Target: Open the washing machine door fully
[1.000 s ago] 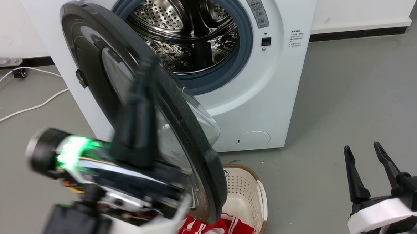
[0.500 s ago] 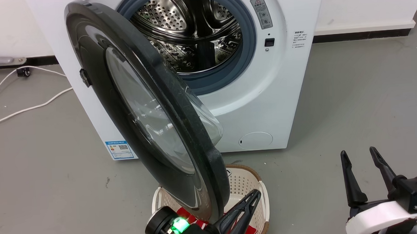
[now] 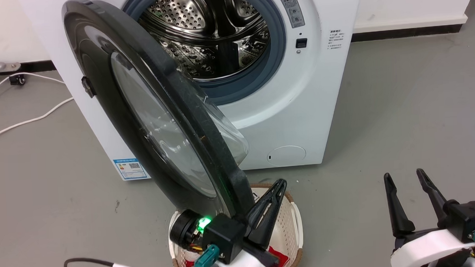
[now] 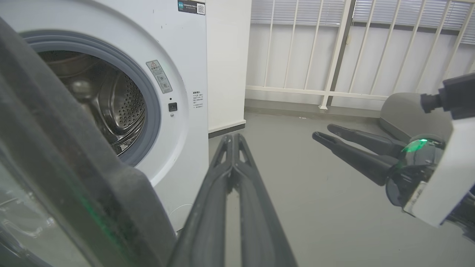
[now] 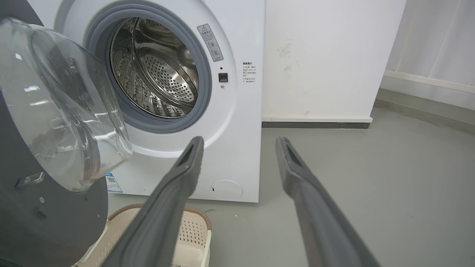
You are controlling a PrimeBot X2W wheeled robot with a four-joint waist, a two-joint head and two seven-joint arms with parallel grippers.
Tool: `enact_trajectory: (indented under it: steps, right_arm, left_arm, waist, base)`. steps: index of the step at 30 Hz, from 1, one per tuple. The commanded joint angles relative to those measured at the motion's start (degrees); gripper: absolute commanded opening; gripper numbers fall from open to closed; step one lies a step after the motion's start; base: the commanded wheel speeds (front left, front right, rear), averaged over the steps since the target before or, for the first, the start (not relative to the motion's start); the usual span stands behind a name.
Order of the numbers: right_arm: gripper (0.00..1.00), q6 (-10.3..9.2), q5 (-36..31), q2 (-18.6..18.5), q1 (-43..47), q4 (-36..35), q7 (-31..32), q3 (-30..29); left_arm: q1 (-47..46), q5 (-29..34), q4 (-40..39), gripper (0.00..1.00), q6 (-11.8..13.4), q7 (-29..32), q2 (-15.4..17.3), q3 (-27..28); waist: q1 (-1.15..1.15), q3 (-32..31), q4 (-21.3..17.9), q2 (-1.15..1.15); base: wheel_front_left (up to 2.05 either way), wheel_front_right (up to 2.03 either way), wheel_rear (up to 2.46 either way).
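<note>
Washing machine door (image 3: 155, 113): hinged on the left of the washing machine (image 3: 301, 118) in the head view and swung partway out, its edge facing the camera and its clear glass bowl toward the steel drum (image 3: 212, 33).

Left gripper (image 3: 280, 185): fingers pressed together, gripping nothing, just beside the inner side of the door's lower rim (contact cannot be confirmed).

Right gripper (image 3: 403, 175): fingers spread, empty, well apart from the door, low at the right above bare floor.

Surroundings:
- A laundry basket (image 3: 296, 224) stands on the floor in front of the machine, directly under the door's lower edge and the left gripper.
- White cables (image 3: 25, 120) lie on the floor to the left of the door.

Contents: the basket holds a red cloth (image 3: 278, 254), partly hidden by the left arm.
</note>
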Motion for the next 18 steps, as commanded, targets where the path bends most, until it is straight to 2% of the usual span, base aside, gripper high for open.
enact_trajectory:
  steps: [1,7,18]
  right_arm:
    - [1.00,-0.04,0.49,0.14,-0.27,0.34,0.00,-0.01]
    - [1.00,-0.04,0.74,0.14,-0.63,0.73,0.14,0.27]
    - [1.00,-0.04,1.54,0.14,-0.57,0.64,0.26,0.28]
  left_arm:
    - [-1.62,-0.44,1.63,0.00,0.36,-0.62,-0.48,0.24]
    - [-3.07,-1.56,4.82,0.00,1.92,-0.31,-1.35,0.86]
    - [-2.12,-3.09,7.04,0.00,3.99,0.80,-0.76,2.71]
  waist:
    - [0.00,0.19,-0.16,0.00]
    - [0.00,0.34,-0.58,0.00]
    - [0.00,0.63,0.23,0.00]
  base:
    - [0.00,0.00,0.00]
    - [0.00,0.00,0.00]
    - [0.00,0.00,0.00]
